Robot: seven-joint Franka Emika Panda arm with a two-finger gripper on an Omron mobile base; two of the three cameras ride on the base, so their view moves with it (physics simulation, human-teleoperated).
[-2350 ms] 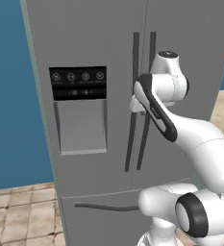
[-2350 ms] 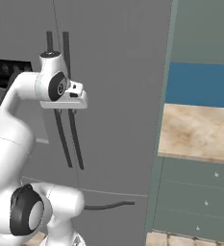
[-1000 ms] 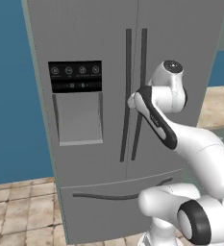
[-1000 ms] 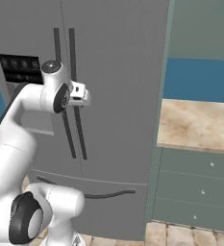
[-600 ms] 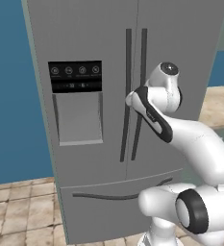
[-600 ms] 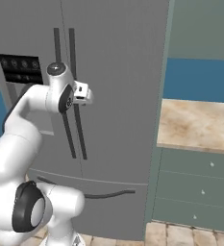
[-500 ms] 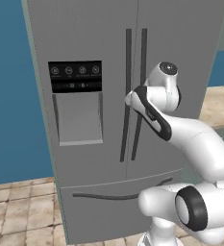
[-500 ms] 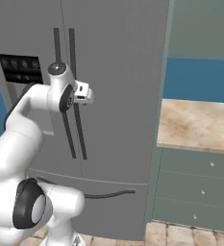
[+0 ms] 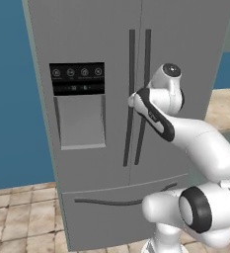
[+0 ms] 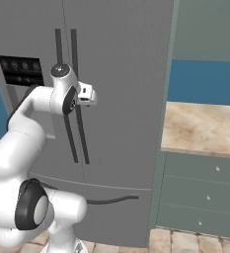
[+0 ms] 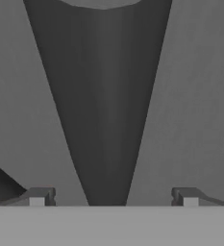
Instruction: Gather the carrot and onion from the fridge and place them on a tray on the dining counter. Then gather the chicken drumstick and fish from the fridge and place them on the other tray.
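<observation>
Fridge (image 9: pixel 96 59) stands closed ahead of the robot, grey, with 2 dark vertical handles at its middle seam. Gripper (image 11: pixel 111 197) sits right up at 1 handle (image 11: pixel 104 110), jaws wide apart with the bar between the 2 fingertips (image 11: pixel 36 196), not clamped. A counter (image 10: pixel 200 128) lies to the right.
</observation>
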